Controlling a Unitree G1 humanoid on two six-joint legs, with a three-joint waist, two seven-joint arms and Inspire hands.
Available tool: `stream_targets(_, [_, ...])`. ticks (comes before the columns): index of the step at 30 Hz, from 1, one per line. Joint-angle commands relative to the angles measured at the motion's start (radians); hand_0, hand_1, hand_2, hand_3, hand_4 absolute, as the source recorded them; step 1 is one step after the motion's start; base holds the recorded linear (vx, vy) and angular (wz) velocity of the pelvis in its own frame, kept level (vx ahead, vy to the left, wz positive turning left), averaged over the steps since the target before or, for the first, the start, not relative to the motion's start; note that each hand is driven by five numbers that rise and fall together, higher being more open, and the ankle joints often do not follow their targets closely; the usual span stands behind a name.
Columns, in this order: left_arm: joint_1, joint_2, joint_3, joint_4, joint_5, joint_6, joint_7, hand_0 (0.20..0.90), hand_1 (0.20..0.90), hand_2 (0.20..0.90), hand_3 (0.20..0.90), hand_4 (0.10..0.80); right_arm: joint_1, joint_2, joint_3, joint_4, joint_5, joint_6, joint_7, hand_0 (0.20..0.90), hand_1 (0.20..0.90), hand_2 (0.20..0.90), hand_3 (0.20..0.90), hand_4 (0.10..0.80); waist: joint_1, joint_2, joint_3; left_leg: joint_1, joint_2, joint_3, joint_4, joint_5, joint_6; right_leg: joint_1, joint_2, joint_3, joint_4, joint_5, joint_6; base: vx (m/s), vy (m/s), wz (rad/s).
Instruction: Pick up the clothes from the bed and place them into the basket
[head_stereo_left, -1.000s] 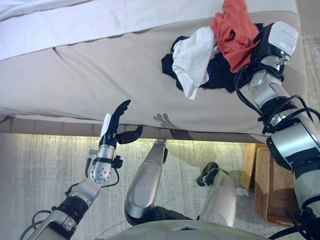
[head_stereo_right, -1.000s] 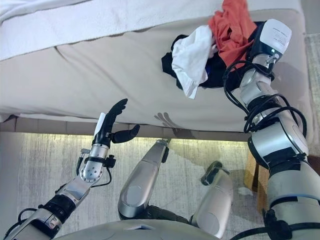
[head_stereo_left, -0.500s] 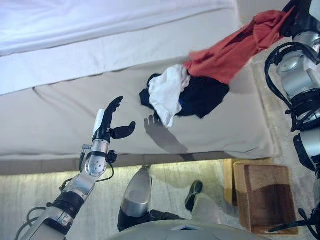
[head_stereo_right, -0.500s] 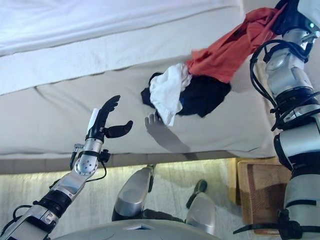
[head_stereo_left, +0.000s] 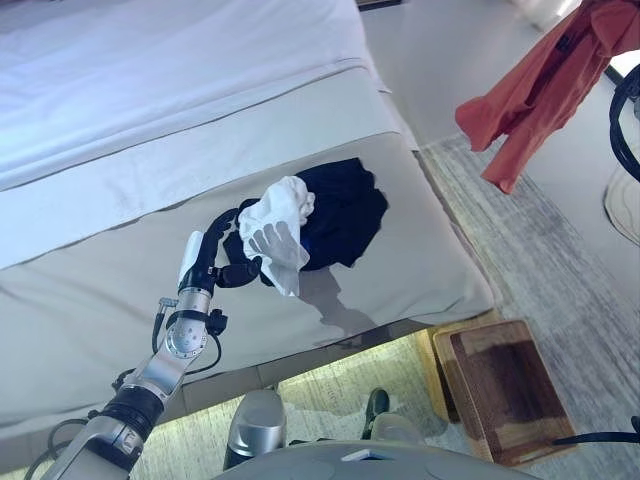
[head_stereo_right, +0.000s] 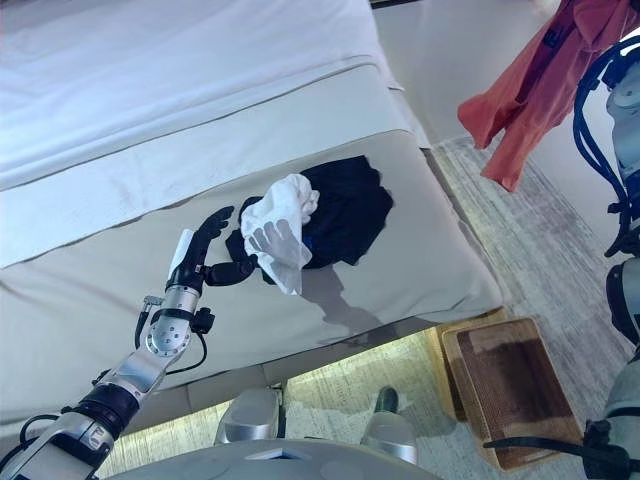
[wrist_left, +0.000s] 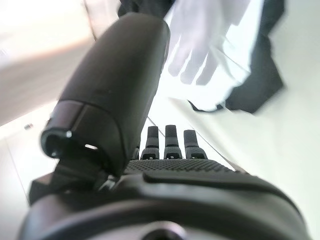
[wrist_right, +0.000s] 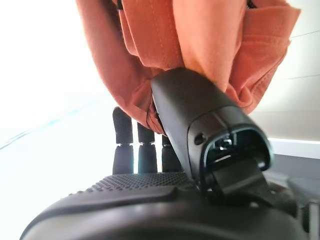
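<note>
Bedroom scene seen from above: a wide bed (head_stereo_left: 120, 200) w/ pale beige cover and a white sheet across its far part fills most of the view, w/ grey patterned rug (head_stereo_left: 560, 270) on the floor to the robot's right. On that rug, just beside the bed's near corner, sits a shallow brown woven basket (head_stereo_left: 498, 388), nothing visible in it. Hanging in the air well above and beyond the basket is an orange garment (head_stereo_left: 540, 85), bunched at the top and pinched between thumb and fingers of the right robot hand (wrist_right: 200, 130), per its wrist view; the cloth dangles free below. On the bed near its right edge lies a small pile: a dark garment (head_stereo_left: 345, 215) spread flat w/ a crumpled white garment (head_stereo_left: 280, 225) resting on its left part. Left robot hand (head_stereo_left: 215, 265) hovers just beside the white piece, fingers straight and spread, holding nothing. Risk, as a judgement: the orange garment hangs off to the side of the basket, so a release from here would prob. drop it on the rug; the long trailing end could also drape over the basket's rim instead of landing inside.
</note>
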Motion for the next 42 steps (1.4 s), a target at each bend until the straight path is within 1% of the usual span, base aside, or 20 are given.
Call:
stream_targets(1, [-0.006, -0.016, -0.040, 0.018, -0.005, -0.069, 0.006, 0.900, 0.900, 0.900, 0.900, 0.800, -0.023, -0.114, 0.018, -0.077, -0.027, -0.034, -0.031, 0.300, 0.300, 0.300, 0.200, 0.100, -0.033, 0.002, -0.217, -0.006, 0.046, 0.035, -0.003, -0.088, -0.027, -0.091, 0.055, 0.023, 0.077, -0.049, -0.044, -0.001, 0.010, -0.29])
stream_targets(2, [-0.008, -0.016, -0.040, 0.019, -0.003, -0.070, 0.001, 0.900, 0.900, 0.900, 0.900, 0.800, -0.015, -0.117, 0.013, -0.082, -0.027, -0.032, -0.030, 0.300, 0.300, 0.300, 0.200, 0.100, -0.036, 0.002, -0.217, -0.004, 0.046, 0.038, -0.004, -0.088, -0.027, -0.090, 0.055, 0.026, 0.074, -0.048, -0.044, 0.007, 0.009, -0.31])
stream_targets(5, [-0.028, -0.032, -0.039, 0.031, 0.006, -0.067, -0.006, 0.900, 0.900, 0.900, 0.900, 0.800, 0.113, -0.113, -0.067, -0.137, -0.022, -0.027, -0.008, 0.300, 0.300, 0.300, 0.200, 0.100, -0.078, 0.005, -0.217, 0.014, 0.051, 0.075, -0.011, -0.096, -0.028, -0.096, 0.062, 0.057, 0.053, -0.030, -0.037, 0.001, 0.007, -0.33])
stream_targets(6, [-0.031, -0.033, -0.041, 0.033, 0.008, -0.069, -0.008, 0.900, 0.900, 0.900, 0.900, 0.800, 0.144, -0.109, -0.089, -0.151, -0.022, -0.017, -0.003, 0.300, 0.300, 0.300, 0.200, 0.100, -0.083, 0.004, -0.217, 0.017, 0.051, 0.082, -0.011, -0.098, -0.027, -0.098, 0.063, 0.063, 0.051, -0.028, -0.036, -0.012, 0.005, -0.31])
stream_targets(7, [-0.036, -0.040, -0.038, 0.034, 0.013, -0.069, -0.009, 0.900, 0.900, 0.900, 0.900, 0.800, 0.189, -0.097, -0.118, -0.169, -0.008, -0.010, 0.001, 0.300, 0.300, 0.300, 0.200, 0.100, -0.096, 0.006, -0.215, 0.022, 0.052, 0.091, -0.012, -0.101, -0.027, -0.101, 0.066, 0.073, 0.045, -0.023, -0.035, -0.014, 0.001, -0.32])
stream_targets(9, [-0.047, -0.055, -0.029, 0.046, 0.025, -0.071, -0.014, 0.900, 0.900, 0.900, 0.900, 0.800, 0.320, -0.050, -0.212, -0.195, -0.017, -0.012, 0.016, 0.300, 0.300, 0.300, 0.200, 0.100, -0.121, 0.010, -0.207, 0.035, 0.054, 0.113, -0.015, -0.109, -0.027, -0.104, 0.073, 0.095, 0.026, -0.008, -0.031, -0.024, -0.005, -0.32])
stream_targets(13, [-0.073, -0.077, -0.028, 0.056, 0.048, -0.056, -0.017, 0.900, 0.900, 0.900, 0.900, 0.800, 0.446, 0.007, -0.281, -0.192, -0.031, -0.003, 0.038, 0.300, 0.300, 0.300, 0.200, 0.100, -0.150, 0.018, -0.192, 0.048, 0.058, 0.140, -0.019, -0.114, -0.029, -0.117, 0.083, 0.120, 0.007, 0.011, -0.030, -0.046, -0.032, -0.27])
stream_targets(21, [-0.109, -0.103, -0.031, 0.065, 0.064, -0.036, -0.019, 0.900, 0.900, 0.900, 0.900, 0.800, 0.506, 0.057, -0.289, -0.146, -0.001, -0.008, 0.106, 0.300, 0.300, 0.300, 0.200, 0.100, -0.185, 0.032, -0.167, 0.056, 0.061, 0.166, -0.022, -0.116, -0.038, -0.144, 0.101, 0.144, 0.001, 0.025, -0.040, -0.032, -0.051, -0.19])
stream_targets(26, [-0.126, -0.121, -0.041, 0.069, 0.066, -0.034, -0.018, 0.900, 0.900, 0.900, 0.900, 0.800, 0.547, 0.095, -0.279, -0.151, -0.028, -0.017, 0.146, 0.300, 0.300, 0.300, 0.200, 0.100, -0.199, 0.045, -0.143, 0.048, 0.060, 0.170, -0.022, -0.113, -0.042, -0.158, 0.106, 0.148, 0.000, 0.028, -0.044, -0.041, -0.055, -0.07])
stream_targets(30, [-0.132, -0.134, -0.048, 0.077, 0.074, -0.037, -0.023, 0.900, 0.900, 0.900, 0.900, 0.800, 0.614, 0.139, -0.262, -0.158, -0.070, -0.014, 0.176, 0.300, 0.300, 0.300, 0.200, 0.100, -0.211, 0.061, -0.133, 0.047, 0.059, 0.175, -0.022, -0.112, -0.044, -0.162, 0.109, 0.151, 0.000, 0.027, -0.048, 0.004, -0.042, 0.01])
stream_targets(38, [-0.137, -0.125, -0.048, 0.074, 0.067, -0.051, -0.023, 0.900, 0.900, 0.900, 0.900, 0.800, 0.656, 0.189, -0.259, -0.087, -0.073, 0.000, 0.177, 0.300, 0.300, 0.300, 0.200, 0.100, -0.210, 0.081, -0.122, 0.045, 0.057, 0.178, -0.022, -0.111, -0.045, -0.167, 0.111, 0.152, 0.000, 0.025, -0.050, 0.003, -0.017, 0.00])
stream_targets(42, [-0.134, -0.124, -0.047, 0.069, 0.062, -0.055, -0.021, 0.900, 0.900, 0.900, 0.900, 0.800, 0.693, 0.214, -0.270, -0.022, -0.068, -0.014, 0.170, 0.300, 0.300, 0.300, 0.200, 0.100, -0.208, 0.090, -0.119, 0.045, 0.055, 0.176, -0.022, -0.110, -0.044, -0.165, 0.110, 0.151, 0.000, 0.025, -0.049, 0.000, 0.000, 0.00])
